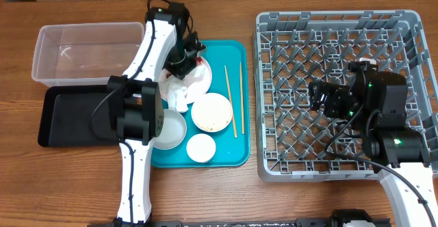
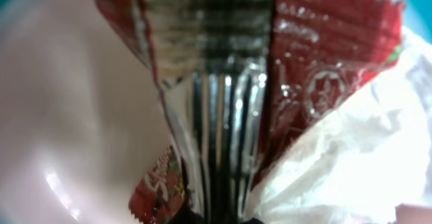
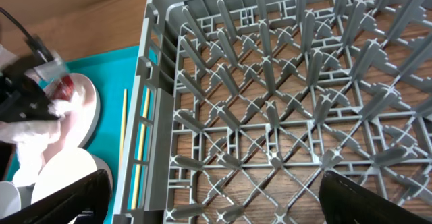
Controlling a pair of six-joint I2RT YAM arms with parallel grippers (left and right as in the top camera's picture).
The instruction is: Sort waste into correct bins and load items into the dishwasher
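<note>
The red-and-white snack wrapper [image 2: 297, 69] fills the left wrist view, with its silver inside running down into my left gripper [image 2: 219, 218], which is shut on it. This happens over the white plate [image 1: 202, 82] on the teal tray; from overhead the left gripper [image 1: 183, 63] hides most of the wrapper [image 1: 200, 61]. The crumpled napkin [image 1: 180, 98] lies at the plate's front edge. A bowl with rice grains [image 1: 212, 112], a second bowl [image 1: 171, 129], a small cup [image 1: 201, 148] and the chopsticks [image 1: 230, 100] lie on the tray. My right gripper [image 1: 321, 98] hangs open and empty over the grey dish rack [image 1: 335, 29].
The clear tub [image 1: 85, 49] and the black tray [image 1: 68, 117] sit left of the teal tray [image 1: 236, 155]. My left arm crosses the tray's left side and covers part of the second bowl. The right wrist view shows the rack's pegs [image 3: 270, 116] below the open fingers [image 3: 223, 204].
</note>
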